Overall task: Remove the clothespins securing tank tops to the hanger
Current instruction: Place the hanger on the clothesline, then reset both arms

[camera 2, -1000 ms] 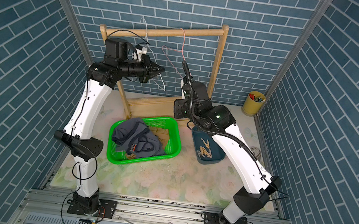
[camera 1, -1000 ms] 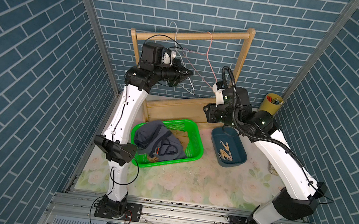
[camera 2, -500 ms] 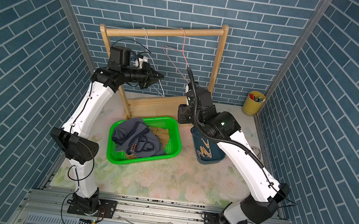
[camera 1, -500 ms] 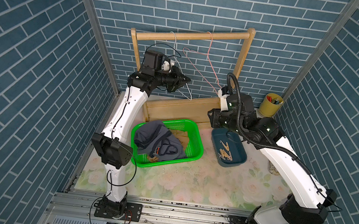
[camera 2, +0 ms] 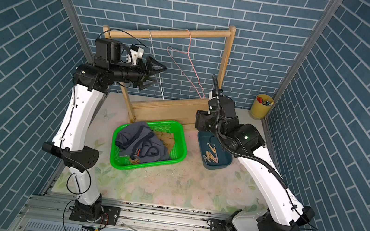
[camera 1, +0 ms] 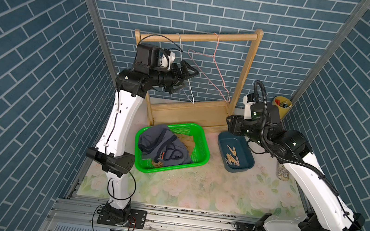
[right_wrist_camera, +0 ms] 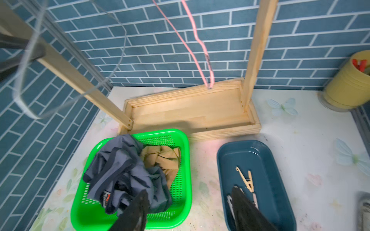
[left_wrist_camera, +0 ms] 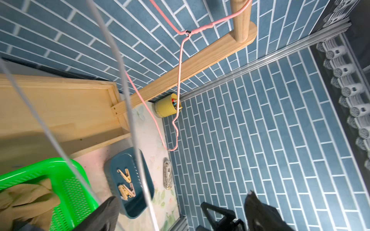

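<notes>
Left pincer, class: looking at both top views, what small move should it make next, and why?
Probably draw the left pincer straight back from the white hanger. Its jaws stand open with nothing held, both that hanger and the pink hanger hang bare, the tank tops lie in the green basket, and the clothespins lie in the blue tray.

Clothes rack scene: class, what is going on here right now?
The unpinning looks finished. The white hanger and pink hanger hang bare on the wooden rack. The tank tops lie in the green basket; the clothespins lie in the blue tray. The left gripper is open by the white hanger; the right gripper is open near that tray, holding nothing.
</notes>
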Robot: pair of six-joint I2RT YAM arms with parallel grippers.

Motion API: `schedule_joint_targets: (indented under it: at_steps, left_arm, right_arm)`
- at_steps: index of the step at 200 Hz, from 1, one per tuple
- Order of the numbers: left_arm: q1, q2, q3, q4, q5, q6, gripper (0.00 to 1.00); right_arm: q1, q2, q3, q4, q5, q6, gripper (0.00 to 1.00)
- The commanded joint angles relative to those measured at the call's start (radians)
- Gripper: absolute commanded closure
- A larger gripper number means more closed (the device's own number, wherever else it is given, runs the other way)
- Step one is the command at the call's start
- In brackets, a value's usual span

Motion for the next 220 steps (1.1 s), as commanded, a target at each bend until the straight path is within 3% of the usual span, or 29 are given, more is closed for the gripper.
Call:
schedule_joint_targets:
  at_steps: [1, 36, 66, 80, 93, 109, 118, 127, 153, 170, 184, 196, 220]
  left_arm:
    - [0.011, -0.148, -0.149, -0.130, -0.140, 0.170, 0.01]
    - [0.112, -0.492, -0.643, 0.005, -0.335, 0.192, 0.01]
    - [0.139, -0.754, -1.060, 0.166, -0.743, 0.305, 0.01]
    - [0.141, -0.869, -1.299, 0.324, -0.876, 0.484, 0.01]
    - [0.147, -0.942, -1.518, 0.465, -0.973, 0.560, 0.01]
    - [0.153, -0.974, -1.732, 0.603, -1.223, 0.483, 0.01]
    - [0.168, -0.974, -1.852, 0.720, -1.305, 0.460, 0.01]
    - [0.195, -0.969, -1.954, 0.881, -1.289, 0.514, 0.01]
    - [0.244, -0.876, -2.178, 1.354, -1.083, 0.696, 0.01]
    - [0.249, -0.734, -2.191, 1.472, -1.053, 0.733, 0.01]
    - [0.260, -0.677, -2.172, 1.539, -0.926, 0.838, 0.01]
    - [0.271, -0.622, -2.187, 1.665, -0.896, 0.842, 0.01]
    - [0.326, -0.592, -2.142, 1.609, -0.739, 0.864, 0.01]
  right_arm:
    - [-0.065, -0.095, -0.112, 0.001, 0.025, 0.081, 0.30]
    - [-0.131, -0.225, -0.377, 0.036, 0.155, 0.139, 0.22]
    - [-0.160, -0.314, -0.633, 0.131, 0.306, 0.158, 0.13]
    - [-0.170, -0.346, -0.772, 0.245, 0.391, 0.111, 0.11]
    - [-0.179, -0.361, -0.896, 0.370, 0.488, 0.055, 0.04]
    - [-0.225, -0.348, -1.037, 0.576, 0.508, -0.085, 0.02]
    - [-0.273, -0.319, -1.096, 0.690, 0.471, -0.156, 0.02]
    - [-0.325, -0.275, -1.136, 0.779, 0.437, -0.188, 0.02]
    - [-0.449, -0.150, -1.153, 0.995, 0.315, -0.290, 0.02]
    - [-0.526, -0.078, -1.136, 1.107, 0.220, -0.335, 0.02]
    - [-0.570, -0.017, -1.140, 1.198, 0.152, -0.371, 0.02]
    - [-0.600, 0.033, -1.146, 1.249, 0.106, -0.388, 0.02]
    - [-0.623, 0.089, -1.209, 1.340, 0.052, -0.375, 0.02]
